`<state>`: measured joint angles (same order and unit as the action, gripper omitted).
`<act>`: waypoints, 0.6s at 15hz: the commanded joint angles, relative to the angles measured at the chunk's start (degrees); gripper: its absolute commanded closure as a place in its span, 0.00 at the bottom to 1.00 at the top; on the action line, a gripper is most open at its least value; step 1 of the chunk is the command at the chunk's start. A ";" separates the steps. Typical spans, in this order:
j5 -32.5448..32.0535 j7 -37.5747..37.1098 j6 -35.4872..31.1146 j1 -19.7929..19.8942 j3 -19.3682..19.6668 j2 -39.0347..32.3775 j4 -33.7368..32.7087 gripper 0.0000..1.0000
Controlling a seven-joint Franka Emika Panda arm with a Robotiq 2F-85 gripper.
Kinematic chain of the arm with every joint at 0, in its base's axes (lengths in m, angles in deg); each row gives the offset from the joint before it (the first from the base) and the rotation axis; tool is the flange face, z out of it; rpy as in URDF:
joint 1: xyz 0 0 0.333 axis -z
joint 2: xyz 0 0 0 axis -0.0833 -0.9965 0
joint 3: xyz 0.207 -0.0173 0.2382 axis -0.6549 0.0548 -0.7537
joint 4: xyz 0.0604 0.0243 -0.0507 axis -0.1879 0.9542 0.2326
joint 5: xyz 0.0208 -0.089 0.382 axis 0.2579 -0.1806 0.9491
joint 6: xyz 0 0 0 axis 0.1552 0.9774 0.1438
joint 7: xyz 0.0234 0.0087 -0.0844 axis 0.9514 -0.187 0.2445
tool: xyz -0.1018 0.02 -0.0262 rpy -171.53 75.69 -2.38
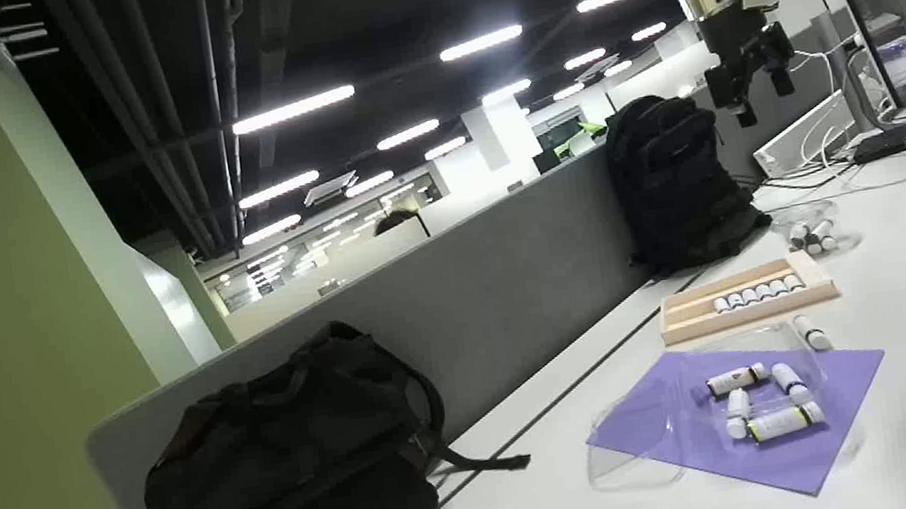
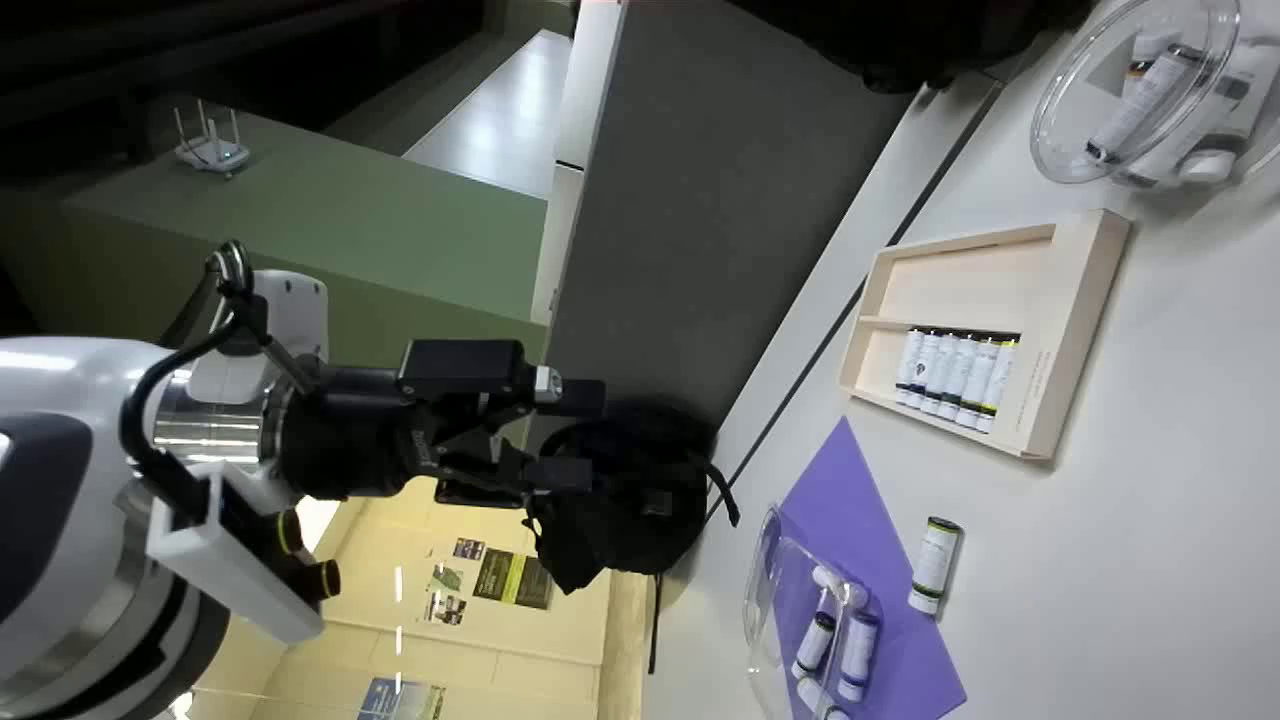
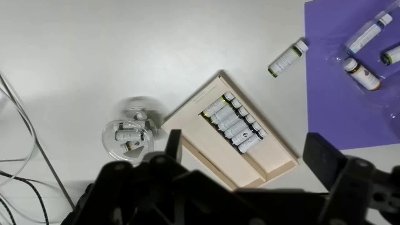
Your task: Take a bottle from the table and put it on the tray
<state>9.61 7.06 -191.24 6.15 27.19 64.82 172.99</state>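
The gripper (image 3: pixel 247 149) hangs above the table (image 3: pixel 131 56), its jaws wide apart with only air between them. The table is white and smooth. In the wooden tray (image 3: pixel 217 151) six bottles (image 3: pixel 229 121) lie side by side at one end of a long compartment. The loose bottle (image 3: pixel 286 61) lies on its side on the tabletop — between the tray and a purple sheet (image 3: pixel 328 125), its white cap right at the sheet's edge. Near a corner of the tray stands a round clear vessel (image 3: pixel 104 142) with several more bottles (image 3: pixel 128 135), and loose cables (image 3: pixel 35 140) curve in at the wrist view's left. Farther off, in an exterior view, a black backpack (image 1: pixel 673 184) and a black bag (image 1: pixel 297 464) stand along the grey divider panel (image 1: pixel 503 309); beyond are a green wall (image 1: pixel 23 342) and rows of ceiling lights (image 1: pixel 294 111).

In the wrist view the gripper's dark parts cover bits of the tray's rim, and the sheet runs off the right side. The vessel's bottles overlap too much to count. Four bottles (image 1: pixel 785 421) lie at a clear plastic box (image 1: pixel 740 338) on the sheet — its walls are so faint that I cannot tell which are inside.

Beside its row the tray shows open floor, as does the neighbouring compartment. The loose bottle has bare tabletop along both flanks; past the tray, a dark seam (image 2: pixel 820 352) runs alongside the panel.
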 commanded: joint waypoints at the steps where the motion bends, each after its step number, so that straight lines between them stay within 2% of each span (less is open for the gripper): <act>1: -0.06 -0.04 0.15 -0.16 0.16 0.00 -0.09 0.00; 9: 0.28 -0.08 -0.09 -0.46 0.09 -1.59 -0.54 0.00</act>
<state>9.62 7.06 -191.25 6.15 27.19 64.81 172.99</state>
